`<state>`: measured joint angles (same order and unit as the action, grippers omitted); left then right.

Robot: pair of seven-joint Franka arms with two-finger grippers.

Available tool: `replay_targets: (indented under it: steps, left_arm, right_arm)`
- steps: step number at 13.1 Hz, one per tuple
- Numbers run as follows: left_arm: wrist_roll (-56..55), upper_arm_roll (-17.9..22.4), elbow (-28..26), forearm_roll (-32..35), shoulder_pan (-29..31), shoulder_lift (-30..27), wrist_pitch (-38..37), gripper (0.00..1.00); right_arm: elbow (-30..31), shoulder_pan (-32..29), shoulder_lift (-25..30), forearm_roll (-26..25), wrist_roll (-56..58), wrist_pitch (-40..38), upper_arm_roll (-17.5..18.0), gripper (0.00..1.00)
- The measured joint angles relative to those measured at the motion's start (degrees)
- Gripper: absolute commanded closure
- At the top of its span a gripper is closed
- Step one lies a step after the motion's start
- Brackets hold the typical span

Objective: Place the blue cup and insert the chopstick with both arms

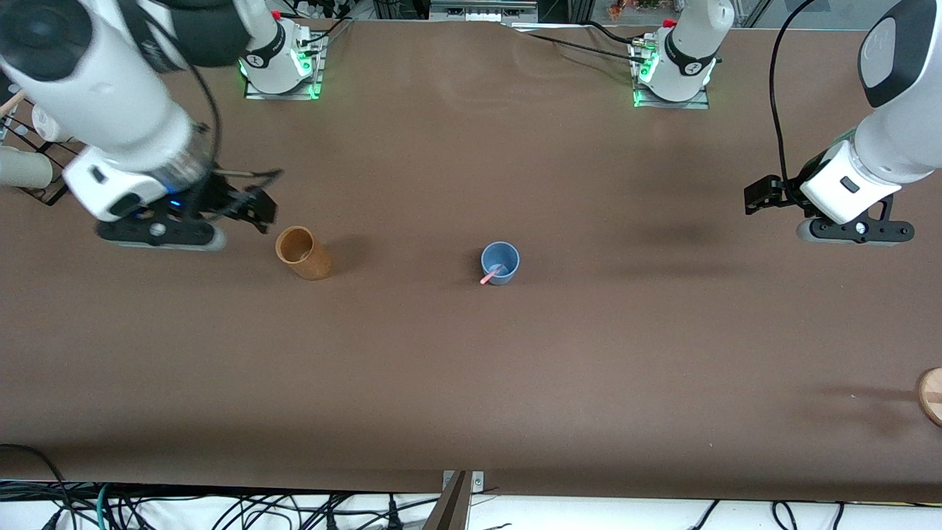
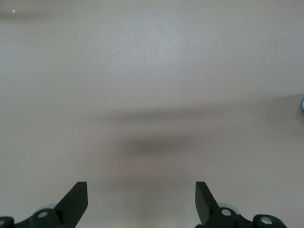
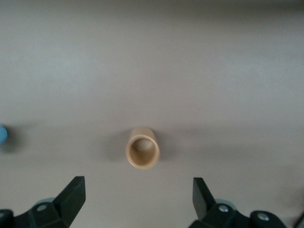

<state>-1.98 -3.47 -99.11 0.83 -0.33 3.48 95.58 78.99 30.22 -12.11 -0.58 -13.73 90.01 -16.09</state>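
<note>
The blue cup [image 1: 500, 263] stands upright at the middle of the table. The pink chopstick [image 1: 491, 276] leans inside it, its end sticking out over the rim on the side nearer the front camera. My right gripper [image 1: 254, 206] is open and empty, up in the air beside the brown cylinder at the right arm's end of the table; in the right wrist view it [image 3: 137, 197] frames the cylinder, and the cup [image 3: 2, 134] shows at the picture's edge. My left gripper [image 1: 762, 195] is open and empty over bare table at the left arm's end; it also shows in the left wrist view [image 2: 141, 199].
A tan-brown cylindrical holder [image 1: 302, 253] stands between my right gripper and the cup, and shows in the right wrist view [image 3: 142, 148]. A round wooden piece [image 1: 931, 396] sits at the table edge at the left arm's end. A wire rack [image 1: 29, 173] stands at the right arm's end.
</note>
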Motion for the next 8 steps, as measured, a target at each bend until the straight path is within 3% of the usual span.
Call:
replay_targets:
  steps: [2, 4, 8]
  left_arm:
    - [0.0, 0.0, 0.1, 0.0, -0.1, 0.0, 0.0, 0.0]
    - [0.0, -0.1, 0.3, 0.0, -0.1, 0.0, 0.0, 0.0]
    - [0.0, -0.1, 2.3, 0.0, -0.1, 0.3, -0.8, 0.0]
  right_arm:
    - [2.7, -9.8, 4.6, 0.1, 3.9, -2.3, 7.1, 0.0]
    - [5.9, -15.9, 8.3, 0.2, 5.8, -2.8, 11.7, 0.0]
    - [8.2, -18.0, 10.6, 0.7, 6.1, -2.7, 14.3, 0.0]
